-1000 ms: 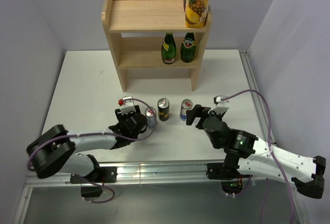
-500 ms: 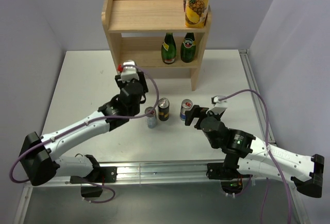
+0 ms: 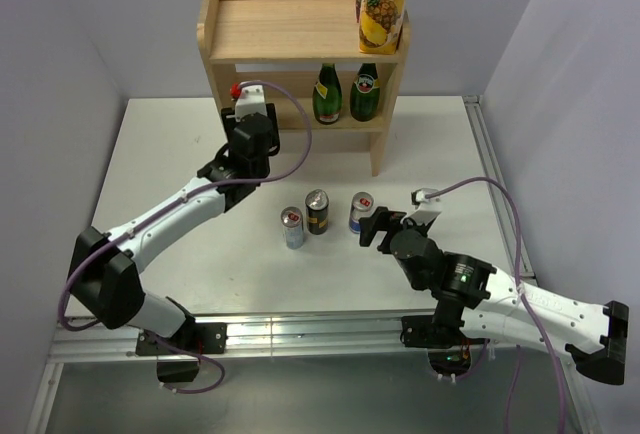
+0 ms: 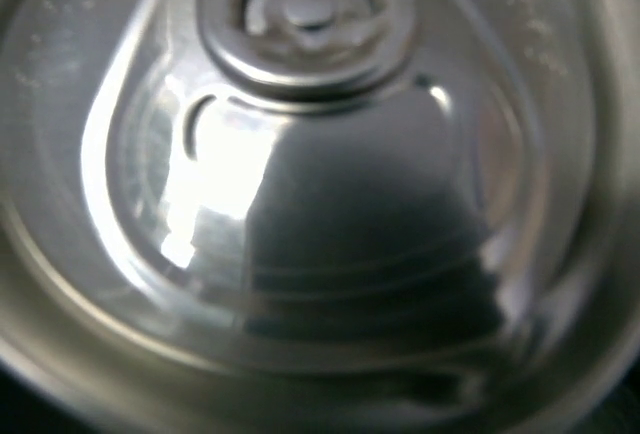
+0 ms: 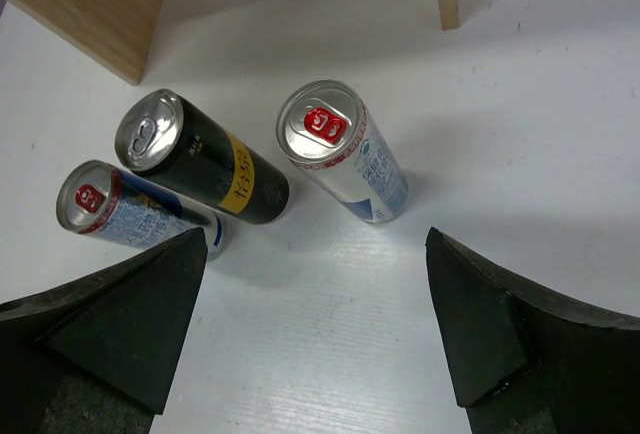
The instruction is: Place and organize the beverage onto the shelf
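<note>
Three cans (image 3: 317, 211) are standing centre-frame on the desk (image 3: 170, 154), the right claw (image 5: 312, 254) gaping wide beside them; two green bottles (image 3: 327, 94) are sitting upper-centre on the lower tier of the shelf (image 3: 290, 29); the left claw (image 3: 252, 137) is gripping a can.

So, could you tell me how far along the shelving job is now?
Done: two green bottles stand on the shelf's lower tier. In hand: the left arm seemingly holds a can at that tier. Left: two silver-blue cans and one dark can stand on the table; the right fingers are open, facing one silver-blue can.
</note>
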Robot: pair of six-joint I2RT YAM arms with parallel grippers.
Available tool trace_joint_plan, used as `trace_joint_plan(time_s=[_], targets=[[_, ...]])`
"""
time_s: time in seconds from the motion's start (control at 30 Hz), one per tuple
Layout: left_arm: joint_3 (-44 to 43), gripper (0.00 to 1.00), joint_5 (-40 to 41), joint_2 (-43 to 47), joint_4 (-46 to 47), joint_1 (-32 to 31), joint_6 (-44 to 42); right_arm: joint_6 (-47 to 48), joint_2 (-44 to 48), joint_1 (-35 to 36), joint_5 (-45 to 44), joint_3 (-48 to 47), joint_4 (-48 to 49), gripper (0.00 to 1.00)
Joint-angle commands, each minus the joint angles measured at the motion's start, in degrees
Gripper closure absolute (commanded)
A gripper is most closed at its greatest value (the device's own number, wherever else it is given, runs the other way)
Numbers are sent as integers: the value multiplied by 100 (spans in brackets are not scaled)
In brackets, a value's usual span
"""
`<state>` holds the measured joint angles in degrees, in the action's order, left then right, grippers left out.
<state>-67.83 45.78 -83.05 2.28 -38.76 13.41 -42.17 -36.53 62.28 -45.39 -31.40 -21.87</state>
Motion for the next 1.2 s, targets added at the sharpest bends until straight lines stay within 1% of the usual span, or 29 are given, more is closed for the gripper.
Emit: trace_joint_plan(time_s=[0.0, 0.2, 0.33, 0.57, 0.9, 0.97, 1.0, 1.03, 1.1, 1.13, 1.17], targets=[[-476, 100, -227, -36, 615, 219, -155, -168, 85, 30, 29, 134, 218, 3], [-617, 100, -323, -554, 817, 413, -32, -248, -99, 30, 47, 195, 244, 3], [-678, 100, -447, -818, 914, 554, 74, -283, -64, 47, 65, 301, 288, 3], [-872, 100, -421, -1003, 993, 677, 153, -406, -73, 47, 56, 424, 218, 3], [-819, 99, -587, -1222, 1116, 1098, 329, -415, -38, 56, 56, 503, 192, 3], [-837, 84, -710, -1293, 1108, 1160, 329, -414, -12, 47, 47, 512, 218, 3], [-854, 75, -728, -1363, 1081, 1178, 346, -415, -3, 47, 47, 521, 218, 3], [-872, 60, -728, -1381, 1055, 1187, 381, -415, -12, 56, 47, 521, 218, 3], [-828, 50, -868, -1390, 1081, 1187, 373, -432, -20, 56, 47, 521, 201, 3], [-767, 40, -869, -1381, 1081, 1187, 399, -432, -29, 56, 39, 512, 200, 3], [-732, 32, -869, -1372, 1107, 1178, 408, -432, -29, 56, 39, 521, 200, 3]])
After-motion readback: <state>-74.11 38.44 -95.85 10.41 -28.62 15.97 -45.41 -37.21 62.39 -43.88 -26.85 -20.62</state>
